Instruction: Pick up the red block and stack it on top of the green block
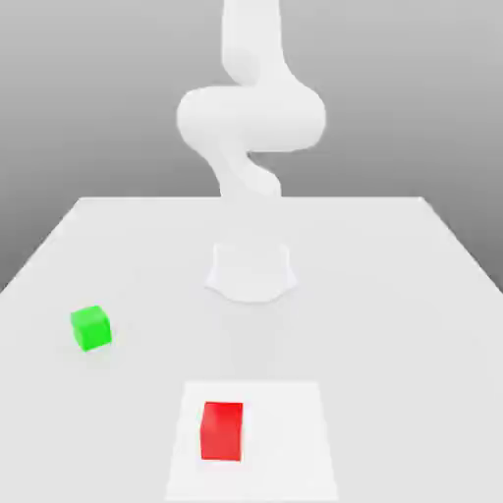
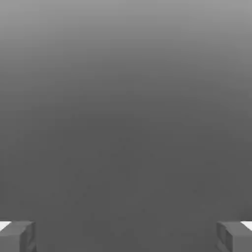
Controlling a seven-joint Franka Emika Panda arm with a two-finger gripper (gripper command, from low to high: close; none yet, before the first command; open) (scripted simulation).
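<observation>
Red block (image 1: 222,430) down on the white table (image 1: 413,295), at the near edge in the exterior view, a little toward the exterior view's left of the middle. Sits flat and upright on a paler square patch (image 1: 285,442) of the table top. Not touched by anything.

Green block (image 1: 90,328) off toward the exterior view's left, farther back than the red one. Smaller looking, turned a bit so one corner faces forward. Flat on the table too. Well apart from the red block, with bare table between.

No boxes, bowls or trays here, so nothing sitting inside anything. Just two blocks on a flat top.

Behind the blocks, in the middle of the table, a round white base (image 1: 251,270). Up from there goes the white arm (image 1: 251,118), bending in a fat curl and then rising past the top edge of the exterior view. Grey wall behind.

From the hand view, plain grey space, lighter at one end and darker at the other. Gripper (image 2: 126,236) spread wide, with one grey fingertip (image 2: 17,236) at one lower corner and the other at the far lower corner. Big gap between, holding nothing. No blocks or table there, while the exterior view has both blocks and the table.
</observation>
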